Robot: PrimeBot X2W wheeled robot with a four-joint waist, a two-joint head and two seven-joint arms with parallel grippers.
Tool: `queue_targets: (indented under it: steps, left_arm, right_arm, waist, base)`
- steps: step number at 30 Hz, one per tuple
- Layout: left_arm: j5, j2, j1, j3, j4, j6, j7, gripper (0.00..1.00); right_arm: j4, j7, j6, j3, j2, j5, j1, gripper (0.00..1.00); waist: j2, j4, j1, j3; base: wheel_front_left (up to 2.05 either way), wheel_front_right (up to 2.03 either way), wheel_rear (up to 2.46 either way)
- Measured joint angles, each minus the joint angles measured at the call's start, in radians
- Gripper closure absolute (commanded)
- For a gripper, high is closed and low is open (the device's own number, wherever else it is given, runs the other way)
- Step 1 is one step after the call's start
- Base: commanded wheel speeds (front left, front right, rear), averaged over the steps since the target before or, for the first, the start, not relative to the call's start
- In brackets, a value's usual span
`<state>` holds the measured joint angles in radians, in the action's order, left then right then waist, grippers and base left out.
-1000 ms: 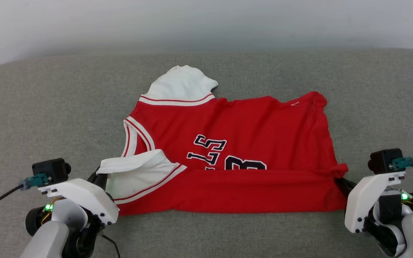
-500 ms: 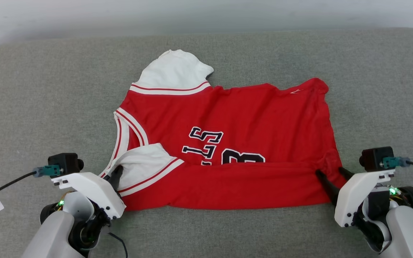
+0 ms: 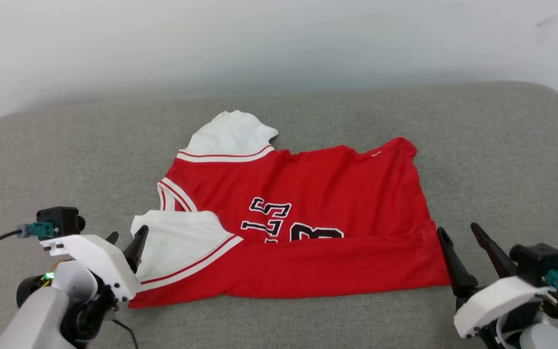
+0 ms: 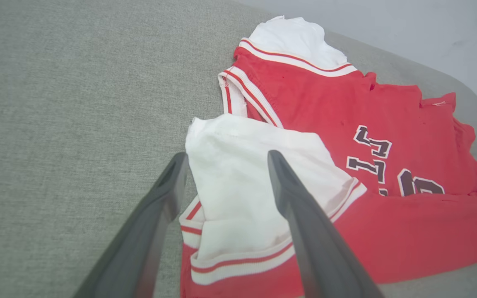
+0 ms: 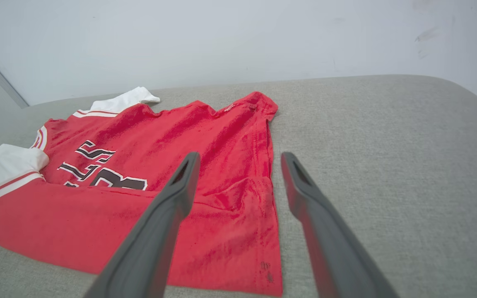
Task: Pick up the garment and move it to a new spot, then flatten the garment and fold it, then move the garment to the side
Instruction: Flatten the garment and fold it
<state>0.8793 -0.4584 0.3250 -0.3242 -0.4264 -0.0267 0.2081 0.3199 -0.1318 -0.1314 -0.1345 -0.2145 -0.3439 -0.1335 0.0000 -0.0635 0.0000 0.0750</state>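
Two sets of jaws stand wide: left gripper (image 3: 126,237) at the garment's (image 3: 308,194) white near sleeve, right gripper (image 3: 457,230) beside its near red corner. It lies part-folded on the grey cushion (image 3: 502,145). Grip both ends level, then fold evenly.

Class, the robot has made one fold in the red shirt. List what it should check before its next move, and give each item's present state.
1. Left tool open: ok.
2. Right tool open: ok.
3. Both tools free of the garment: ok, both are open and raised.
4. Near edge folded over the number: ok.
5. Far white sleeve tucked in: not ok, it sticks out.
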Motion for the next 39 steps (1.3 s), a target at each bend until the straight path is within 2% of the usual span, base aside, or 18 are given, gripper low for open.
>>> queue_targets:
  steps: [6,12,17,23,24,25,27,35,37,39]
  left_arm:
    - [0.007,-0.108,-0.040,-0.038,0.103,-0.015,0.206,0.00]
    - [0.049,-0.188,-0.077,-0.061,0.195,-0.065,0.417,0.00]
    - [0.064,-0.214,-0.079,-0.063,0.226,-0.103,0.494,0.00]
    - [0.064,-0.209,-0.074,-0.071,0.201,-0.133,0.518,0.00]
    - [0.064,-0.209,-0.074,-0.071,0.201,-0.133,0.518,0.07]
    - [0.067,-0.204,-0.072,-0.071,0.195,-0.134,0.520,0.33]
    - [0.076,-0.192,-0.071,-0.068,0.179,-0.136,0.518,0.99]
    - [0.086,-0.132,-0.088,-0.059,0.145,-0.113,0.415,1.00]
    - [0.074,-0.124,-0.095,-0.055,0.150,-0.113,0.377,1.00]
    - [0.062,-0.121,-0.099,-0.053,0.165,-0.114,0.343,1.00]
  right_arm:
    - [-0.125,-0.024,0.000,0.054,0.048,0.059,0.091,0.00]
    - [-0.241,0.011,0.000,0.074,0.098,0.091,0.140,0.00]
    - [-0.296,0.030,0.000,0.078,0.115,0.100,0.142,0.00]
    - [-0.312,0.030,0.000,0.077,0.124,0.099,0.125,0.00]
    - [-0.312,0.030,0.000,0.077,0.124,0.099,0.125,0.00]
    - [-0.312,0.030,0.000,0.077,0.124,0.099,0.121,0.00]
    - [-0.309,0.035,0.000,0.078,0.125,0.097,0.115,0.00]
    - [-0.293,0.118,0.000,0.098,0.094,0.045,0.115,0.00]
    - [-0.285,0.174,0.000,0.106,0.077,0.018,0.114,0.00]
    - [-0.261,0.276,0.000,0.116,0.054,-0.009,0.109,0.00]
  waist:
    - [0.0001,-0.022,-0.0001,-0.044]
    - [0.0000,-0.044,-0.0001,-0.023]
    - [0.0000,-0.060,-0.0001,0.029]
    - [0.0000,-0.082,-0.0001,0.096]
    - [0.0000,-0.082,-0.0001,0.096]
    - [0.0000,-0.085,-0.0001,0.104]
    - [0.0000,-0.091,-0.0001,0.113]
    - [0.0000,-0.082,-0.0001,0.095]
    - [0.0000,-0.074,-0.0001,0.086]
    - [0.0000,-0.066,-0.0001,0.076]
  base:
    - [0.00,0.00,0.00]
    - [0.00,0.00,0.00]
    - [0.00,0.00,0.00]
    - [0.00,0.00,0.00]
    - [0.00,0.00,0.00]
    - [0.00,0.00,0.00]
    - [0.00,0.00,0.00]
    - [0.00,0.00,0.00]
    - [0.00,0.00,0.00]
    - [0.00,0.00,0.00]
